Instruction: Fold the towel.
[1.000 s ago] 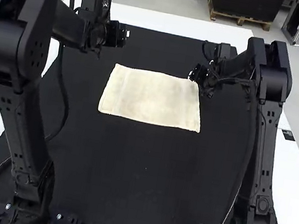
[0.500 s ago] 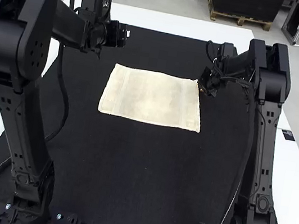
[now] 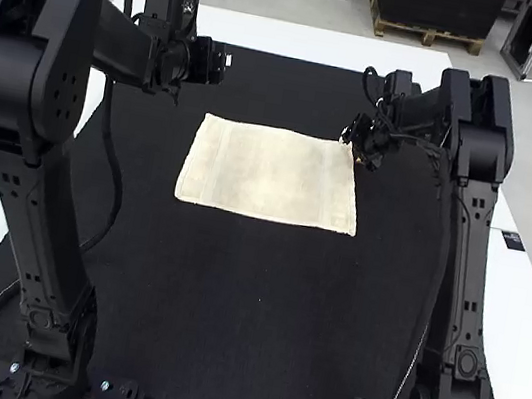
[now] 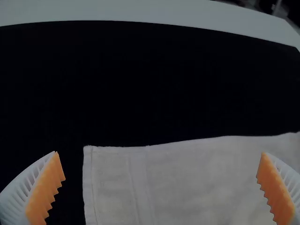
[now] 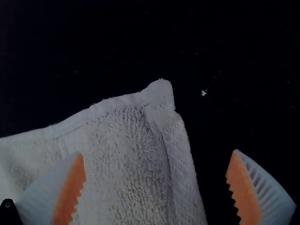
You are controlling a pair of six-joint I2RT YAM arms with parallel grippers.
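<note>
Overhead, the towel (image 3: 270, 175) lies flat; the right wrist view reveals nubby pile.

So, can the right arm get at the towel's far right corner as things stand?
Likely yes: its hand is open close by that towel corner, and nothing visible stands between them.
</note>
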